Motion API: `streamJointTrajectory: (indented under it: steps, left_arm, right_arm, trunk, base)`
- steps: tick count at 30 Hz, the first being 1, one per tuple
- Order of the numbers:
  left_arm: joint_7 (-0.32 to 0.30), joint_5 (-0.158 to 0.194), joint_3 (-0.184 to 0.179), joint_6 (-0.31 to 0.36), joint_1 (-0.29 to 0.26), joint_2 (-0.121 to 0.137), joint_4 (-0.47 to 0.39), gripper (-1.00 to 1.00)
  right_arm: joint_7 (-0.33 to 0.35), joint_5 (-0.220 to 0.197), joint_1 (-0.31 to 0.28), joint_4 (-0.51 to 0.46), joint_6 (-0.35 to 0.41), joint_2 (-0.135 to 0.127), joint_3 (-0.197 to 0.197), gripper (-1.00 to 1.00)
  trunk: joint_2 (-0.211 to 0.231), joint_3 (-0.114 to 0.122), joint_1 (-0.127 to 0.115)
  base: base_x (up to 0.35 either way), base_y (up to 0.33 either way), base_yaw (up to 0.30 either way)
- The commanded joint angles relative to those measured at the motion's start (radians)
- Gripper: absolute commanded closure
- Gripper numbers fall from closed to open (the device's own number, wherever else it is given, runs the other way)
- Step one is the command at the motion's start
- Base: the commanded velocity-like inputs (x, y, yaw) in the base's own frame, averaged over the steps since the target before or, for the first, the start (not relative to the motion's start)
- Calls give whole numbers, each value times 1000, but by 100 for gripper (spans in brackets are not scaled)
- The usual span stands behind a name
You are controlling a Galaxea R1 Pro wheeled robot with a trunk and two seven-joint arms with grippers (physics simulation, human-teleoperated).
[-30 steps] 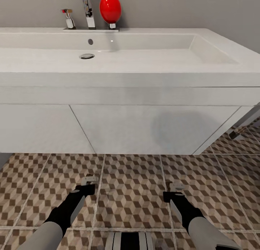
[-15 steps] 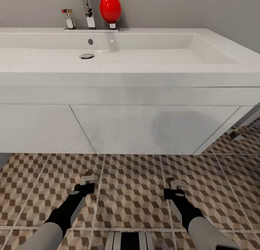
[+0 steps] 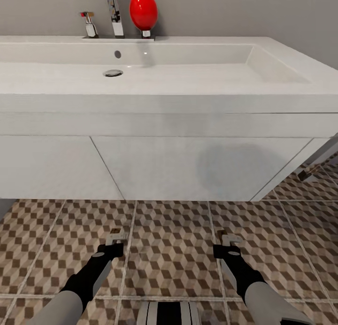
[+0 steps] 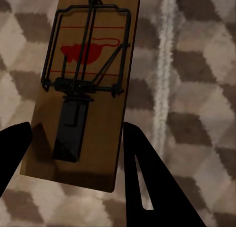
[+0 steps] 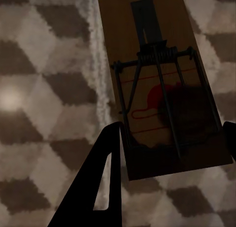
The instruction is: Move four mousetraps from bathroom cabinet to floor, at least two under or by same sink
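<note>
Low over the bathroom floor [image 3: 171,261], just in front of the white vanity [image 3: 188,167], my left gripper [image 3: 115,238] is shut on a mousetrap [image 4: 88,64], a brown wooden board with a dark wire spring and a red mouse print. The left gripper [image 4: 76,138] has its black fingers [image 4: 142,173] pressing the board's two long edges. My right gripper [image 3: 229,241] is shut the same way on a second mousetrap [image 5: 152,54], which the right gripper [image 5: 172,133] holds close above the tiles. The bathroom sink [image 3: 164,102] spans the view above. The cabinet is in view below the basin.
On the basin's back ledge stand a chrome tap [image 3: 115,15], a small chrome handle [image 3: 88,24] and a red egg-shaped thing [image 3: 143,9]. At the vanity's right end a slanted metal bar [image 3: 324,156] reaches down to the tiles. A pale grout line [image 4: 164,64] runs beside the left trap.
My left gripper has sunk slightly and drawn a little back toward me with its mousetrap. The right gripper has barely shifted. The camera has stayed still.
</note>
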Motion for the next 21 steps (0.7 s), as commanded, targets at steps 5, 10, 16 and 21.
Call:
streamJointTrajectory:
  steps: [5, 10, 16, 21]
  left_arm:
    - [8, 12, -8, 6, 0, 2, 1, 100]
    - [8, 13, -8, 6, 0, 3, 0, 100]
    - [4, 12, -8, 7, 0, 4, -2, 100]
    - [7, 12, -8, 7, 0, 4, -13, 100]
  right_arm:
    - [0, 7, 0, -2, 6, 1, -5, 100]
    - [0, 4, 0, -2, 6, 1, -5, 100]
    - [1, 2, 0, -2, 6, 1, -5, 100]
    - [1, 0, 0, -1, 6, 1, -5, 100]
  trunk:
    - [0, -1, 0]
    - [0, -1, 0]
    - [0, -1, 0]
    - [0, -1, 0]
  base:
    - [0, 0, 0]
    - [0, 0, 0]
    - [0, 0, 0]
    - [0, 0, 0]
